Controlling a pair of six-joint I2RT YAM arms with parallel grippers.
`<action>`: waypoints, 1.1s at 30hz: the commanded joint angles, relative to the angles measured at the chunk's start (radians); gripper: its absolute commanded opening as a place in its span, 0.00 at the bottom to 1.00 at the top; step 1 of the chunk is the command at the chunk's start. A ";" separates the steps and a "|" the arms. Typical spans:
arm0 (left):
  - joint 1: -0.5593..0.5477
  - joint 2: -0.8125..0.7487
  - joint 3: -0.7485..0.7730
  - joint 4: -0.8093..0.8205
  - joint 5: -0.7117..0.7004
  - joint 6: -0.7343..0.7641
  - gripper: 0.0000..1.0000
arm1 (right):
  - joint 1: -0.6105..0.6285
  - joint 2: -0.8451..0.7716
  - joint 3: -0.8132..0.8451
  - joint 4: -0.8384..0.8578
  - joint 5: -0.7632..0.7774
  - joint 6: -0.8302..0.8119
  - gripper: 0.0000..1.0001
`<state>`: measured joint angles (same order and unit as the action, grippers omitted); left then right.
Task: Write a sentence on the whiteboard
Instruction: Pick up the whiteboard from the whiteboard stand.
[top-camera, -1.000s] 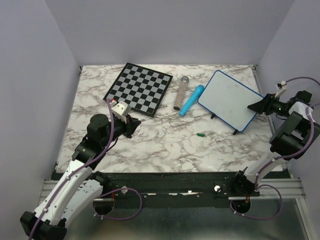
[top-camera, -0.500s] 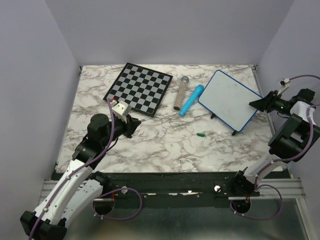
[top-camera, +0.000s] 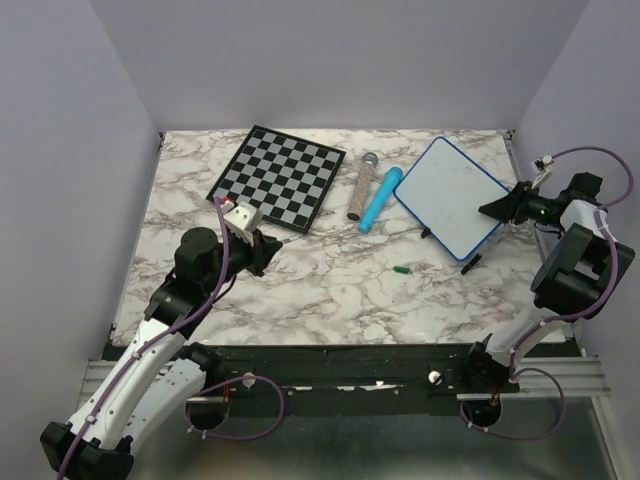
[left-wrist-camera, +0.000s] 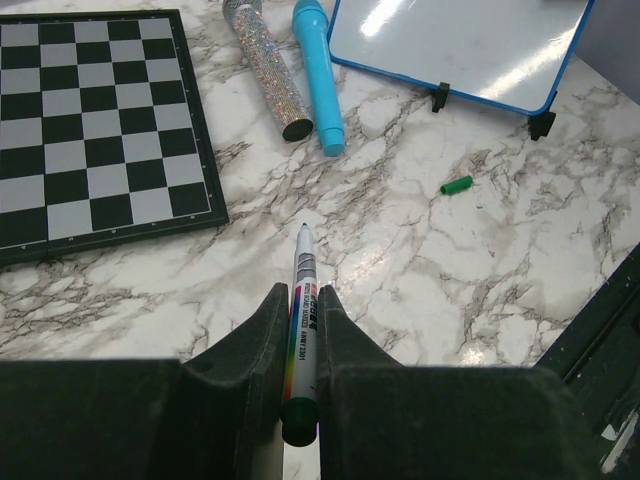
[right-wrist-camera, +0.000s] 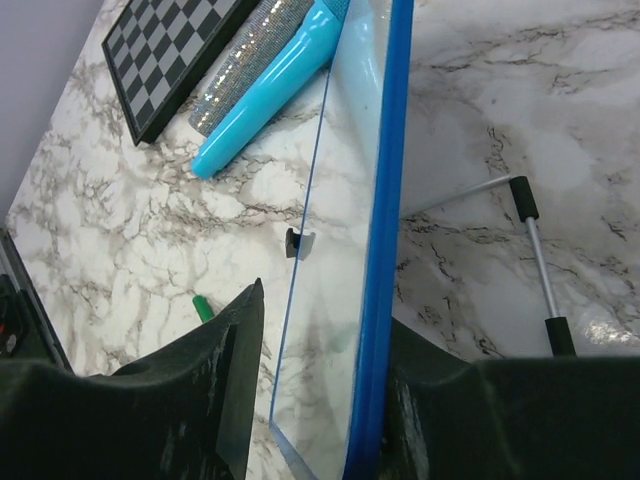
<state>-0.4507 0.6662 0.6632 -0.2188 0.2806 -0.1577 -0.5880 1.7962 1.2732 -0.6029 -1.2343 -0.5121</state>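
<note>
The whiteboard (top-camera: 445, 195) is propped at a tilt on its wire stand at the back right, white with a blue rim. The sentence is out of view. My right gripper (top-camera: 497, 208) is closing round the board's right edge. In the right wrist view the blue rim (right-wrist-camera: 385, 200) lies against one finger and the other finger stands over the glossy face. My left gripper (top-camera: 266, 250) hovers high over the marble left of centre. It is shut on an uncapped white marker (left-wrist-camera: 303, 300) that points forward.
A small green cap (top-camera: 402, 270) lies on the marble in front of the board. A chessboard (top-camera: 277, 177) sits at the back left. A glittery tube (top-camera: 361, 187) and a blue tube (top-camera: 381, 200) lie between the two boards. The board's stand leg (right-wrist-camera: 535, 255) sticks out behind it.
The right gripper's jaws narrowed onto the whiteboard's right edge and moved left, and the board shifted left with them. The left arm and marker stayed put.
</note>
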 joint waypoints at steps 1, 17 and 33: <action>0.007 -0.001 -0.007 0.019 0.019 0.003 0.00 | 0.011 -0.014 -0.038 0.097 0.048 0.095 0.47; 0.007 0.001 -0.007 0.019 0.019 0.003 0.00 | 0.013 -0.124 -0.055 0.178 0.052 0.168 0.08; 0.007 -0.005 -0.008 0.025 0.023 0.003 0.00 | 0.036 -0.313 -0.069 0.270 -0.013 0.313 0.01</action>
<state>-0.4507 0.6685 0.6632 -0.2184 0.2813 -0.1577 -0.5636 1.5749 1.1774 -0.4187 -1.1606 -0.2695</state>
